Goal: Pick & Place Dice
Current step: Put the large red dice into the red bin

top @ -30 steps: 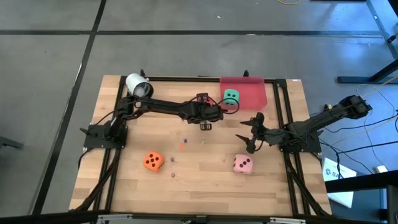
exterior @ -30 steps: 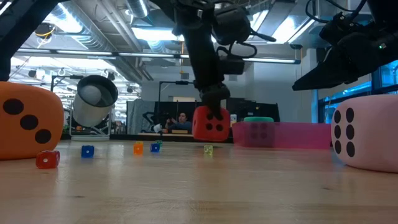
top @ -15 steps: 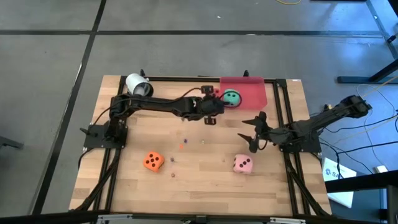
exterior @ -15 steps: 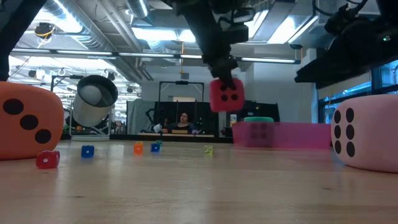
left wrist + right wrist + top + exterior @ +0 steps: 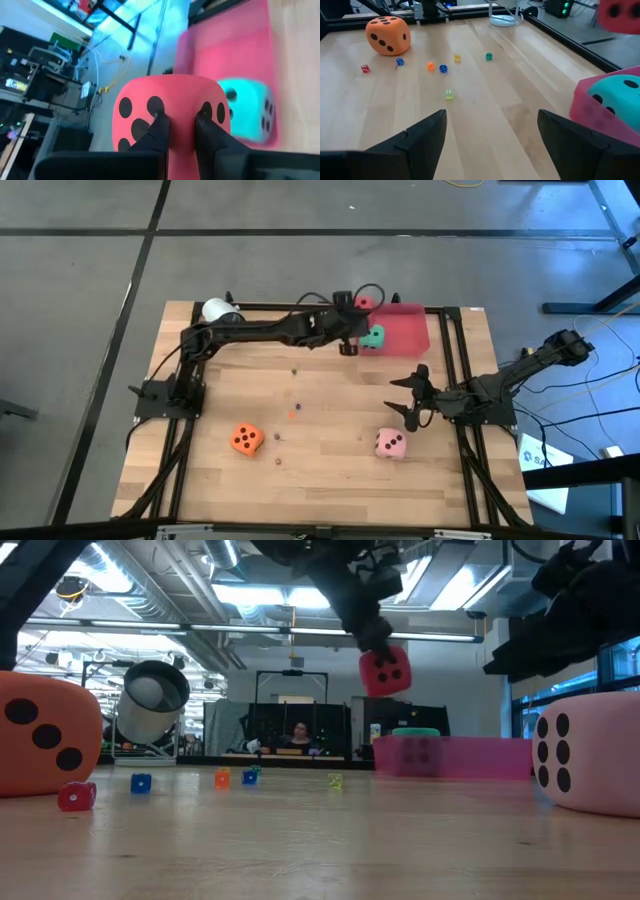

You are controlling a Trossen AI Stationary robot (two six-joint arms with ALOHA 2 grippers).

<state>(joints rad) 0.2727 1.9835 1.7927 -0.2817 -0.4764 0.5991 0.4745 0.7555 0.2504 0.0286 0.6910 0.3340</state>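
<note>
Carrying the red die clear of the table, the left gripper pinches it between its two dark fingers, which press visibly into the soft foam. In the high view the die sits at the far-left corner of the flat red tray, just beside the green die already lying inside, so the coming release turns on whether the red die is fully over the tray floor; from above it looks at the rim, not yet plainly past it, and the free space lies beyond the green die. The right gripper hangs with its jaws spread and empty, close to the pink die and nearer to it than the left arm is. The orange die lies well apart on the left half of the pale wooden tabletop, among a scatter of tiny coloured dice. A white cylinder lies at the far-left corner, with an open workshop beyond.
</note>
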